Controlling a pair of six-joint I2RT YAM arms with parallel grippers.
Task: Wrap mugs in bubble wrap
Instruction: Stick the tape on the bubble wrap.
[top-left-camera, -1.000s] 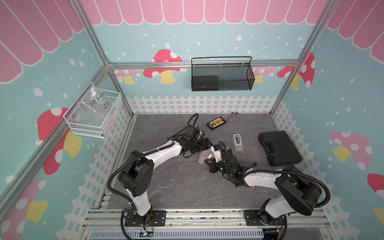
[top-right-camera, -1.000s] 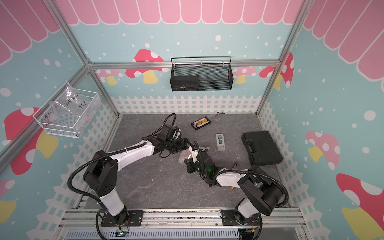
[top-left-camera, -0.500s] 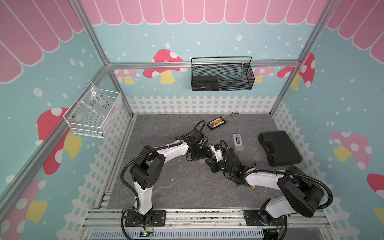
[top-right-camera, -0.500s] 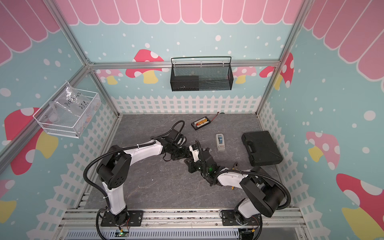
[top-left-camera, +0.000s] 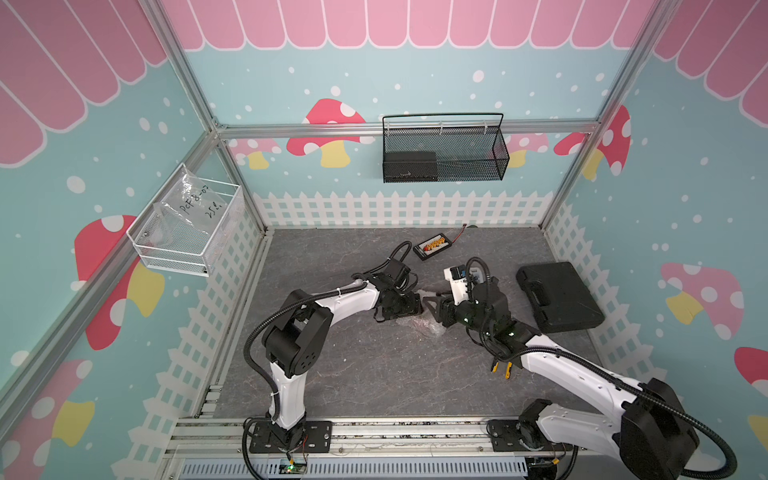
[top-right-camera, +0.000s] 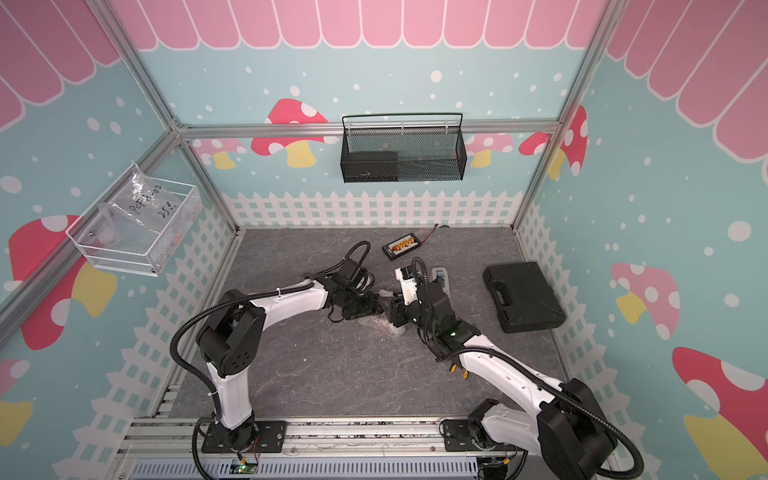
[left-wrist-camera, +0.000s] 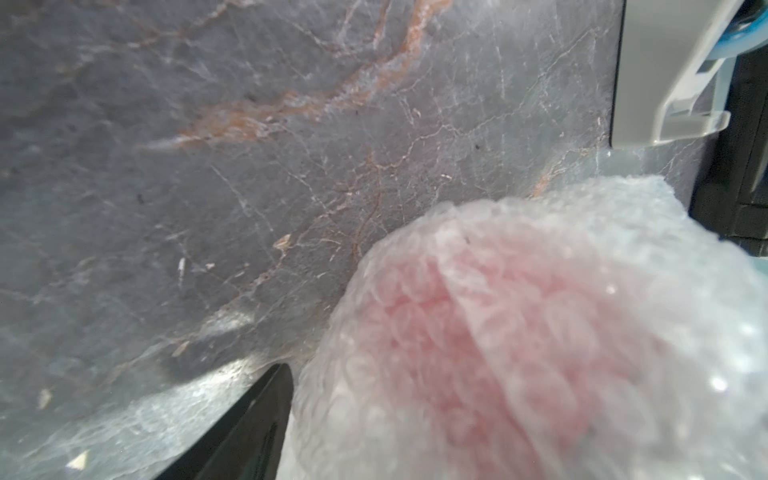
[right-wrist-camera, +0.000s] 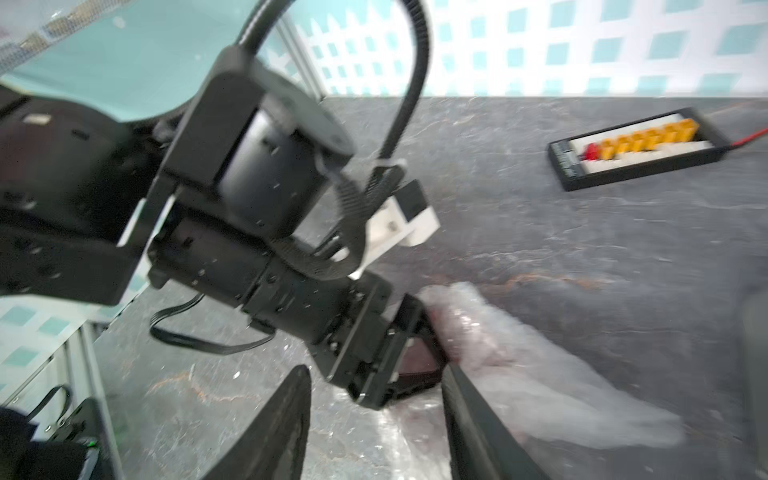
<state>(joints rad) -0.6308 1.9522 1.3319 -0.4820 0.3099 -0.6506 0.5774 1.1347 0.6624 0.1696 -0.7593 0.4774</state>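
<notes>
The red mug (left-wrist-camera: 498, 340) lies on the grey desk (top-left-camera: 374, 382) btwn the 2 arms, rolled up in bubble wrap (right-wrist-camera: 540, 374). The left gripper (right-wrist-camera: 415, 361) has its jaws wide & hugs one end of the wrapped mug. The right gripper (right-wrist-camera: 382, 432) is just beside it, jaws part open w/ nothing held.

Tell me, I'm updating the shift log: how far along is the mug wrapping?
Done: the bubble wrap covers the red mug, showing pink through it. In hand: the left hand seems to clasp the bundle; the right hand stands open beside it. To do: loose wrap trails on the table, probably still needing tucking.
</notes>
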